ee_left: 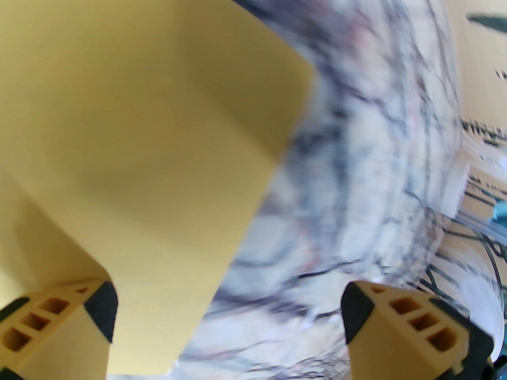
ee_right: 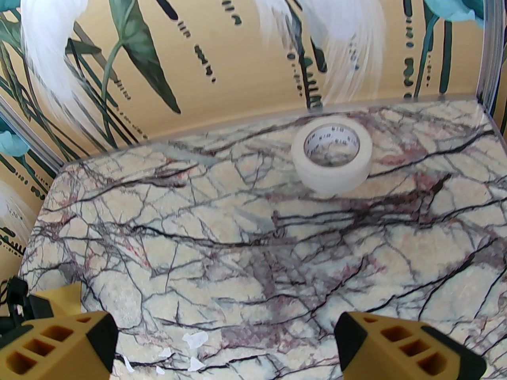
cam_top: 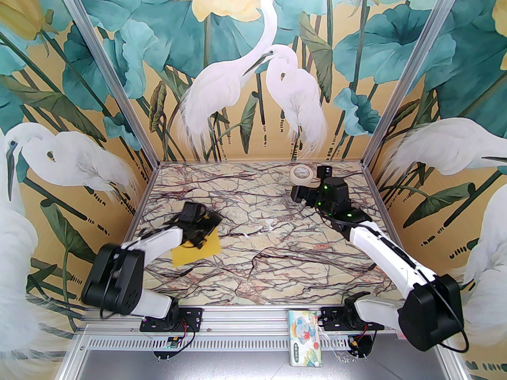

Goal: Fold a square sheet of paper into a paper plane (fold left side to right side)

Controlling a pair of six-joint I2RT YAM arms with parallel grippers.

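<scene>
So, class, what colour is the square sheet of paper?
The square sheet of paper is bright yellow, clearest in the top external view.

Printing inside the tape roll cannot be read.

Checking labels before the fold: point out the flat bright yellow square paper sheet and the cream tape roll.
flat bright yellow square paper sheet (cam_top: 198,253): top external view, uncovered near part of the sheet.
cream tape roll (ee_right: 332,180): right wrist view, near outer wall of the roll.
</scene>
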